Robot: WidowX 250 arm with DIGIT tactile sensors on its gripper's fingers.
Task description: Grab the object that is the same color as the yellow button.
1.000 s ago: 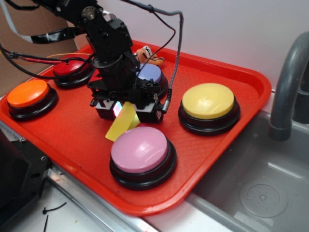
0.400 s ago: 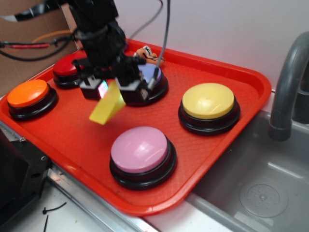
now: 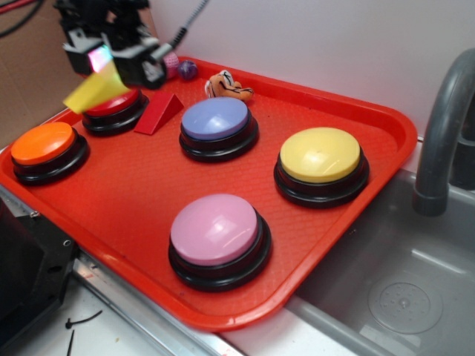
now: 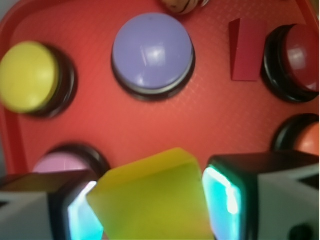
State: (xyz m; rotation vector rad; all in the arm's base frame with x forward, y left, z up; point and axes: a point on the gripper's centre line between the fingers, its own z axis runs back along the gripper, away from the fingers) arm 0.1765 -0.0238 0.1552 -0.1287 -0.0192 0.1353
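The yellow wedge block (image 3: 95, 90) (image 4: 152, 200) hangs high above the tray's far left corner, over the dark red button (image 3: 113, 107). My gripper (image 3: 104, 63) (image 4: 152, 205) is shut on the yellow wedge, one glowing pad on each side of it. The yellow button (image 3: 320, 156) (image 4: 29, 76) sits on its black base at the tray's right side, far from the gripper.
The red tray (image 3: 356, 119) also holds an orange button (image 3: 44, 144), a pink button (image 3: 217, 230), a lilac button (image 3: 217, 120), a red wedge (image 3: 158, 113), a small toy (image 3: 226, 85) and a purple ball (image 3: 187, 70). A grey sink (image 3: 401, 282) and tap (image 3: 445, 126) lie to the right.
The gripper has lifted the yellow wedge off the tray centre and carried it up and to the far left. The lilac button and red wedge are now uncovered.
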